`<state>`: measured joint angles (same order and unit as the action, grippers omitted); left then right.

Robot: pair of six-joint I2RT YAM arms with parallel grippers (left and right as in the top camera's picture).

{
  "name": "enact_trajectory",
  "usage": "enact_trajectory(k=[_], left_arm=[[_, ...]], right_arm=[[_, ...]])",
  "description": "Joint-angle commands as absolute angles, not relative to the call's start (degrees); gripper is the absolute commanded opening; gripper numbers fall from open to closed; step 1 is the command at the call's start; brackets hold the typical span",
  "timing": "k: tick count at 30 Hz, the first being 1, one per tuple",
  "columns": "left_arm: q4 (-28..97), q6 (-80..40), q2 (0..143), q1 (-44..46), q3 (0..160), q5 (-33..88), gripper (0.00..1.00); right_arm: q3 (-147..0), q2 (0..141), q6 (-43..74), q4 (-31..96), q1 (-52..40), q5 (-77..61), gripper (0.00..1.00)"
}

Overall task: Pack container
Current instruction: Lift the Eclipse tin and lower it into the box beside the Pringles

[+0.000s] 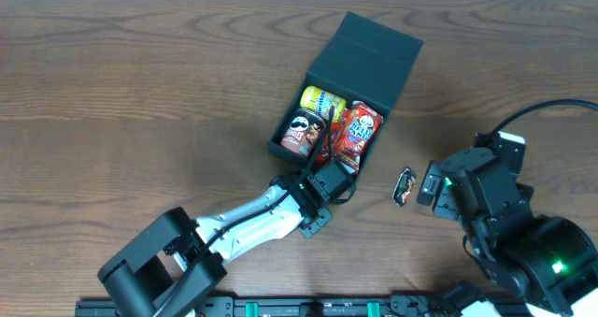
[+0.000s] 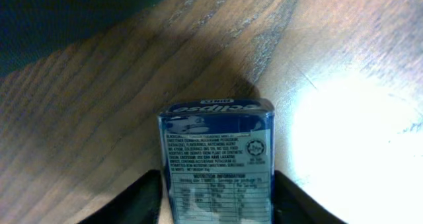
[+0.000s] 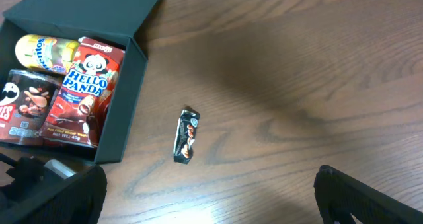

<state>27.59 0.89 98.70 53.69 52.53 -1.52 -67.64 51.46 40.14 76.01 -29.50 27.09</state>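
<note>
The left claw (image 2: 217, 179) is pinching a blue mint box (image 2: 217, 151). In the left wrist view its two dark fingers (image 2: 135, 199) lie against the box's long sides, and the printed label faces the camera. The wood tabletop (image 2: 344, 65) lies under and ahead of the claw. Whether the mint box rests on it or is lifted cannot be told.

The container (image 1: 369, 50) sits just ahead of the left claw (image 1: 322, 180), its near wall close to the fingertips. It is open, with the flap lid folded back on the far side. Inside, a Pringles can (image 1: 300, 136) lies nearest this claw, a yellow can (image 1: 322, 100) lies beyond it, and a red Hello Panda box (image 1: 359, 130) lies alongside both.

The right claw (image 3: 210, 178) is spread wide and grips nothing; its fingers (image 3: 370, 201) show at the two bottom corners of the right wrist view. A small dark candy bar (image 3: 186, 136) lies on the tabletop just ahead of this claw, between the lines of its fingers and touching neither. The container (image 3: 122, 121) sits ahead and to the left of the right claw, apart from the candy bar.
</note>
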Motion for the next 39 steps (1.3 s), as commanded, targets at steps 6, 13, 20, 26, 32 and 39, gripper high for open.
enact_trajectory(k=[6,13,20,26,32,39], left_arm=[[28.36,0.60,99.61,53.67,54.22,-1.87,0.30],[33.01,-1.56,99.59,53.67,57.32,-1.83,0.07],[42.30,-2.83,98.04,53.71,62.37,-1.45,0.06],[49.10,-2.79,91.20,53.71,66.89,-1.50,0.06],[49.25,-2.79,85.93,53.25,71.31,-4.27,0.06],[44.51,-0.71,89.43,48.51,76.75,-6.20,0.06]], right_arm=[[-67.26,51.27,41.10,76.14,-30.02,28.71,0.99],[-67.26,51.27,41.10,76.14,-30.02,28.71,0.99],[-67.26,51.27,41.12,76.07,-30.02,28.93,0.99],[-67.26,51.27,41.12,76.07,-30.02,29.80,0.99],[-67.26,51.27,41.12,75.96,-30.02,29.80,0.99],[-67.26,51.27,41.78,75.88,-30.02,29.76,0.99]])
